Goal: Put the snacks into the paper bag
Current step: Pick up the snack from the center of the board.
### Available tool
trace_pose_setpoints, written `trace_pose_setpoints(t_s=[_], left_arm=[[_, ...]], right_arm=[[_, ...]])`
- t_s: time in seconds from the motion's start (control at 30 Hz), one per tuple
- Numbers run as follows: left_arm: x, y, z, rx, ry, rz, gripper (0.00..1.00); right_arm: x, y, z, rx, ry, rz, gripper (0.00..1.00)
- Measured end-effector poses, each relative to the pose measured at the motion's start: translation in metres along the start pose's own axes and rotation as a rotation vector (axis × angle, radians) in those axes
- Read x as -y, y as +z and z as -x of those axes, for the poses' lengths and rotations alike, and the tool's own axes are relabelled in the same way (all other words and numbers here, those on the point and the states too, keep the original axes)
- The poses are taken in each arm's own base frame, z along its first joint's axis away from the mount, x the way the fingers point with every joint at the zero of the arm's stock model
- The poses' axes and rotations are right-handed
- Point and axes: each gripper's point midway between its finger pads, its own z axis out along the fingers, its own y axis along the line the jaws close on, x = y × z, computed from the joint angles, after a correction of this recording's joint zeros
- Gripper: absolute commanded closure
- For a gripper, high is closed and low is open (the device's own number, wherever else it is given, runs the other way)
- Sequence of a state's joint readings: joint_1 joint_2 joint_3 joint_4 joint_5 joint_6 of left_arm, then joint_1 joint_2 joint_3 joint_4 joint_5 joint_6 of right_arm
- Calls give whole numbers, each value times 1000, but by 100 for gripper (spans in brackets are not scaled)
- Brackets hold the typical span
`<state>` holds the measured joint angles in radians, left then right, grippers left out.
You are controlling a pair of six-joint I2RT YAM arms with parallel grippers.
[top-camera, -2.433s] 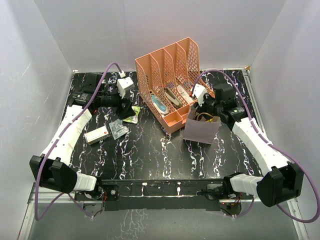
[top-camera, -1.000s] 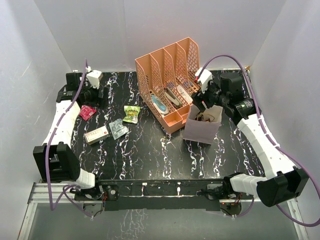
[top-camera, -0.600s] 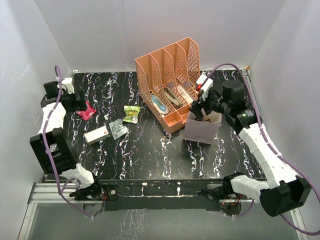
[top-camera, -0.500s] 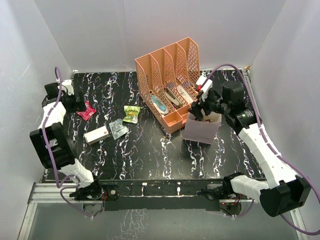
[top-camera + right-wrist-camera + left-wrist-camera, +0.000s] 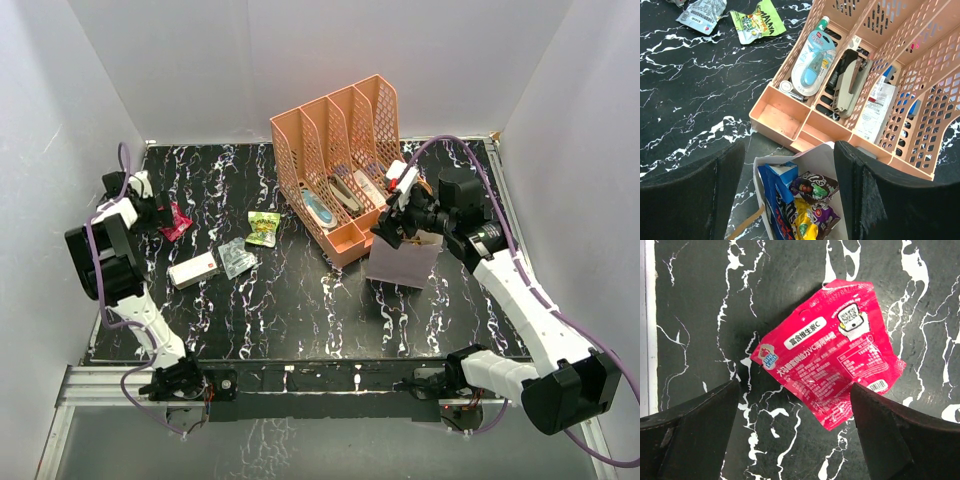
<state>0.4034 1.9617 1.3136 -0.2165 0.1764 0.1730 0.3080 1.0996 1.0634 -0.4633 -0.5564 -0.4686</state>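
Note:
A red snack packet [image 5: 827,367] lies flat on the black marbled table, at the far left in the top view [image 5: 178,222]. My left gripper [image 5: 795,386] hovers just over it, open, a finger on each side, not touching; in the top view this gripper [image 5: 160,212] is at the packet's left edge. The paper bag [image 5: 822,152] stands by the organiser [image 5: 405,262], with blue [image 5: 777,200], purple [image 5: 815,185] and yellow [image 5: 807,220] snacks inside. My right gripper [image 5: 790,147] hangs open and empty over the bag's mouth [image 5: 388,230].
Loose on the table's left half are a green packet [image 5: 263,227], a clear packet [image 5: 237,258] and a white-red bar [image 5: 193,270]. The peach mesh organiser [image 5: 340,170] with pens and tools stands right behind the bag. White walls close in the table.
My left arm swung back to the far left and came down over the red packet, its jaws opening wider. The right gripper rose a little over the bag's mouth.

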Motion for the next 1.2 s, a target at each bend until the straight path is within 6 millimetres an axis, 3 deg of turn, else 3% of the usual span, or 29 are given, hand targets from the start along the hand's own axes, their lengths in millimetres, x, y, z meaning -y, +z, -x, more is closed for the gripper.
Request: trace_pose_setpoints(t_s=[0.2, 0.37, 0.57, 0.77, 1.2], left_arm=[[-11, 2, 10, 25, -46, -43, 19], [-17, 15, 19, 27, -59, -104, 24], [-17, 21, 32, 28, -53, -191, 33], [-9, 23, 36, 28, -20, -277, 43], [24, 11, 14, -37, 29, -480, 65]], right_arm=[[0, 1, 0, 0, -1, 1, 25], [0, 3, -3, -7, 3, 6, 24], [-2, 7, -11, -24, 12, 17, 24], [-2, 10, -13, -31, 16, 22, 23], [-4, 13, -16, -34, 17, 40, 22]])
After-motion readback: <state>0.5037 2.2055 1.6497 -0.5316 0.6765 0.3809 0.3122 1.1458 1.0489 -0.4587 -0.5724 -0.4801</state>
